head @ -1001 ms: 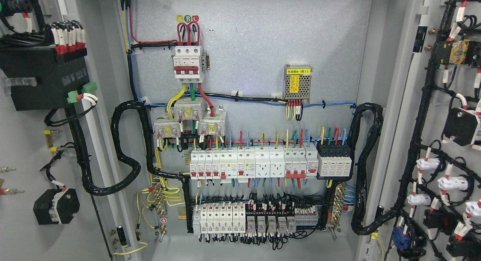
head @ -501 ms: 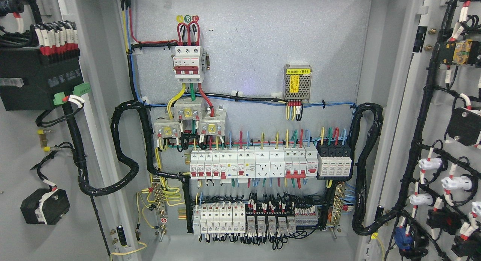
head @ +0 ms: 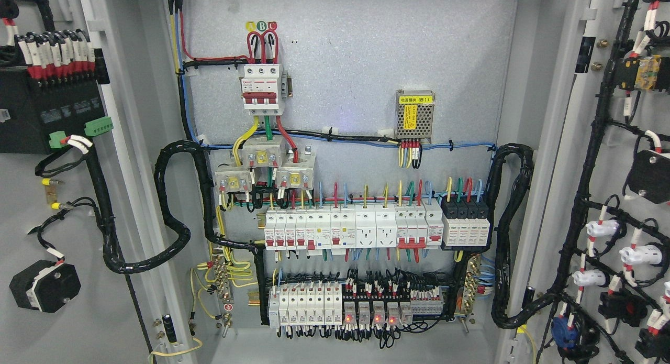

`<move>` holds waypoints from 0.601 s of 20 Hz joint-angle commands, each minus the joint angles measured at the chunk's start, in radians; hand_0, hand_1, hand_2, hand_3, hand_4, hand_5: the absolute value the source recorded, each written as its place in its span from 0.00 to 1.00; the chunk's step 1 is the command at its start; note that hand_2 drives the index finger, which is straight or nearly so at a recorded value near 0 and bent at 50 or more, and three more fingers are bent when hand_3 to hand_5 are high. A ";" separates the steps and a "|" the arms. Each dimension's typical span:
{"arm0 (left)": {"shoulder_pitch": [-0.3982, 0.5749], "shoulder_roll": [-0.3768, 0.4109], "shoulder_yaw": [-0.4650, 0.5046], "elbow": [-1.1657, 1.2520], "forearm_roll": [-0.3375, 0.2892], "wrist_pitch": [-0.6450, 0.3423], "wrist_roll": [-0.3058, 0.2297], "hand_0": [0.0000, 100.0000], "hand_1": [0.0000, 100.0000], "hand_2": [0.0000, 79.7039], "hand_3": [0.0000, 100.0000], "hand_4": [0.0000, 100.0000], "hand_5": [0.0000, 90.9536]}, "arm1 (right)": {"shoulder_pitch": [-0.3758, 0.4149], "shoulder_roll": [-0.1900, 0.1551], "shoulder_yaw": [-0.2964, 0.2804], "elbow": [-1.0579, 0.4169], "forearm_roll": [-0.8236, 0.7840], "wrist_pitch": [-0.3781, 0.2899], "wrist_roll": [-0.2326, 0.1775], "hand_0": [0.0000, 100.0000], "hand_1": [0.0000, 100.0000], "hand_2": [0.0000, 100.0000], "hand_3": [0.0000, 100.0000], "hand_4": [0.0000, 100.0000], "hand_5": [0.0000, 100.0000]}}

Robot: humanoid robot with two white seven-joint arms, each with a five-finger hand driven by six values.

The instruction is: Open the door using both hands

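A grey electrical cabinet stands wide open in the head view. Its left door (head: 31,332) is swung out at the picture's left, showing its inner face with a black module (head: 47,112) and a black switch body (head: 44,285). The right door (head: 612,144) is swung out at the right, carrying black wire looms and white lamp backs (head: 636,255). Between them lies the back panel (head: 366,55) with its wiring. Neither of my hands nor arms shows anywhere in the picture.
On the back panel are a three-pole main breaker (head: 260,89), a small power supply (head: 414,117), a breaker row (head: 350,227) and a relay row (head: 356,306) with small red lights on. Thick black cable bundles (head: 172,207) loop to each door.
The left door has swung farther out to the left, its parts sliding toward the picture's edge. The right door has moved slightly rightward. Red lights now glow on the lower relays.
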 commanded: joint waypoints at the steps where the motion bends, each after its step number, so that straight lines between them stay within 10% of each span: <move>1: -0.053 0.134 0.057 0.179 0.049 -0.002 -0.007 0.29 0.00 0.04 0.03 0.03 0.00 | 0.003 -0.034 -0.027 0.010 -0.010 -0.001 0.000 0.22 0.00 0.00 0.00 0.00 0.00; 12: -0.088 0.175 0.057 0.239 0.049 -0.004 -0.021 0.29 0.00 0.04 0.03 0.03 0.00 | 0.003 -0.035 -0.030 0.028 -0.010 -0.001 0.002 0.22 0.00 0.00 0.00 0.00 0.00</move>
